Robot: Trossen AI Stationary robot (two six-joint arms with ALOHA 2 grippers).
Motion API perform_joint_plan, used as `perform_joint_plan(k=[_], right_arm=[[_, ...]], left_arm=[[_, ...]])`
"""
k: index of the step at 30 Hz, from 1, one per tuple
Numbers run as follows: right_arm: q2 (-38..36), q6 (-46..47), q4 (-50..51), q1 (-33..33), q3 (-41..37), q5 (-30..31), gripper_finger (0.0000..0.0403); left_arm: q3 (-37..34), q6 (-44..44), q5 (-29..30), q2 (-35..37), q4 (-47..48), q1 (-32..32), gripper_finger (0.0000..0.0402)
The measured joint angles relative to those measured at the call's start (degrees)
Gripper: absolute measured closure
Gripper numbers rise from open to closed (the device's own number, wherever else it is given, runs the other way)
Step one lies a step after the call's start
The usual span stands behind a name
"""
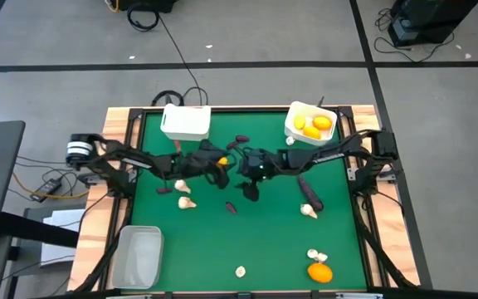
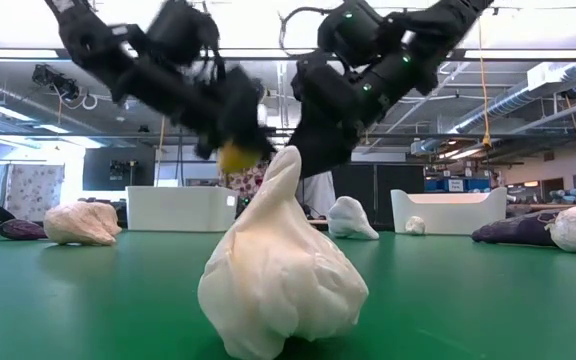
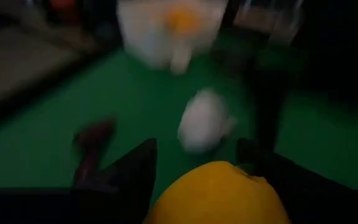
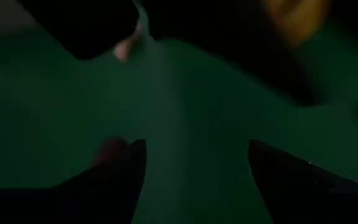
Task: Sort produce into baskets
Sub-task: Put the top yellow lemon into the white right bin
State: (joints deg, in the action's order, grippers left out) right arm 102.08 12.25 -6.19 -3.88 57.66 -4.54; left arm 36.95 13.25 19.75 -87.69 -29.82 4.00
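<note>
My left gripper [image 1: 221, 163] is over the middle of the green table [image 1: 272, 249], shut on a yellow citrus fruit [image 3: 219, 196], which also shows in the low view as the citrus [image 2: 236, 155]. My right gripper [image 4: 194, 155] hovers open just right of it, over bare green, with nothing between its fingers. A white basket [image 1: 186, 122] stands at the far left. Another white basket [image 1: 309, 124] at the far right holds citrus. A clear basket [image 1: 138, 256] sits at the near left. Garlic bulbs [image 1: 187, 202] and eggplants [image 1: 309, 193] lie scattered on the table. My left gripper pinches the citrus fruit between its two fingers [image 3: 135, 177], one on each of its opposite sides [image 3: 166, 199]. The fingers come from the table's left, slanting a little downward. The fruit hangs lifted clear of the table.
An orange citrus [image 1: 319, 272] and a garlic bulb [image 1: 316, 255] lie near the front right corner, and another bulb [image 1: 241, 271] lies at the front middle. A small eggplant [image 1: 231, 208] lies just near of the two grippers. The arms stand close together at mid-table.
</note>
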Motion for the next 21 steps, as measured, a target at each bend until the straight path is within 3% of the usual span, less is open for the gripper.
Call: perform_joint_plan(k=[3, 6, 12, 21], right_arm=[[0.0, 2.85, -12.43, 0.33, -3.92, 0.13, 0.0112], [-0.02, 2.22, -22.9, 1.01, -6.42, 4.0, 0.0112], [-0.02, -0.28, -35.79, 2.22, -7.88, 8.52, 0.0112], [0.04, -1.3, -42.99, 2.75, -8.86, 14.63, 0.0112]], left_arm=[[0.06, 3.26, -0.24, 1.96, -8.33, -0.8, 0.018], [0.11, 8.57, -0.39, 2.03, -15.14, -0.73, 0.018], [0.11, 11.08, -0.15, 2.0, -18.6, -0.79, 0.0179], [0.19, 14.5, 0.33, 2.09, -21.2, -0.69, 0.0178]])
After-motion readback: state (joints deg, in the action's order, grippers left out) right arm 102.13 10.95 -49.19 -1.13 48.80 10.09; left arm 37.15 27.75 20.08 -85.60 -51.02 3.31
